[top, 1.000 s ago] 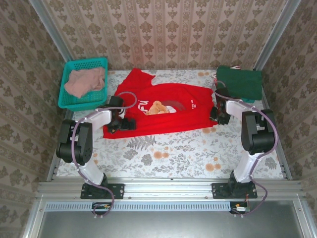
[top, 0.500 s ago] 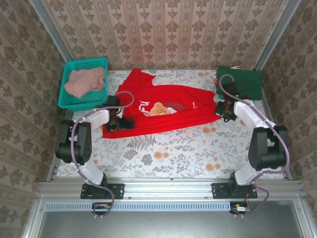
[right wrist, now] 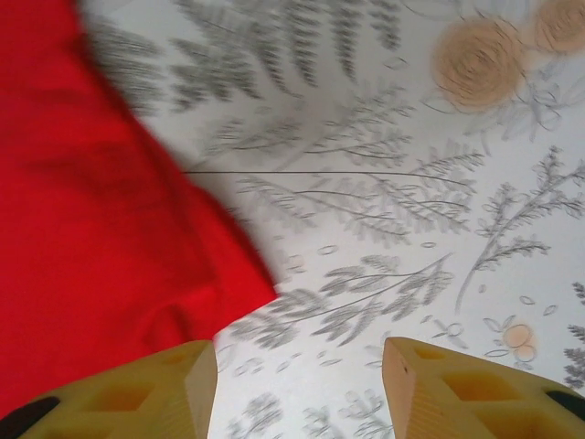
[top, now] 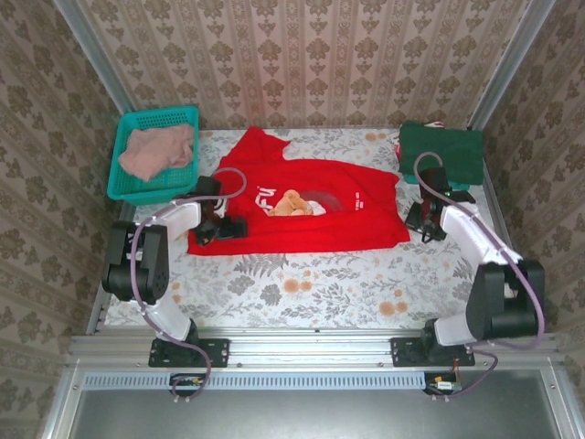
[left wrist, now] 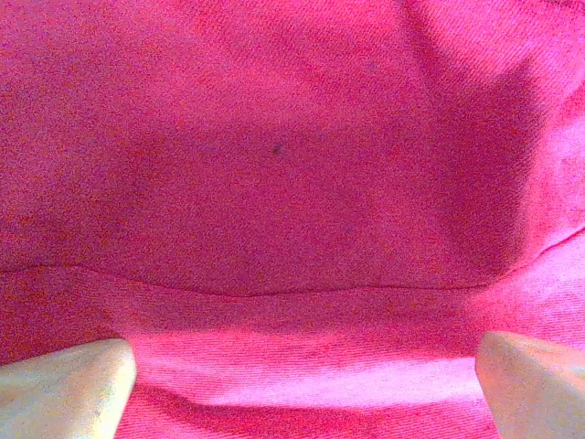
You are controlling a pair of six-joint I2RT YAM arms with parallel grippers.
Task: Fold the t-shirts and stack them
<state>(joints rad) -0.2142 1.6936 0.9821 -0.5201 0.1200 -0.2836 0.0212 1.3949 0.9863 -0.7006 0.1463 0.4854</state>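
The bright red t-shirt [top: 311, 206] lies spread across the middle of the table, teddy-bear print up. My left gripper [top: 219, 227] rests low on its left edge, open. In the left wrist view its pale fingertips [left wrist: 69, 384] stand wide apart over red cloth [left wrist: 292, 183], with my left gripper [left wrist: 306, 375] holding nothing. My right gripper [top: 422, 222] hovers just off the shirt's right edge, open. In the right wrist view the right gripper [right wrist: 300, 366] is over bare tablecloth, and the shirt's corner [right wrist: 110, 238] lies to the left. Dark green folded tees [top: 441, 151] sit at the back right.
A teal mesh basket [top: 154, 117] at the back left holds a crumpled dusty pink tee [top: 157, 151]. The floral tablecloth [top: 311, 288] has free room along the near strip. Metal rails and wallpapered walls border the table.
My right gripper opened, let go of the red shirt's right edge and drew back to the right. That edge now lies flatter and further right. The left gripper held still.
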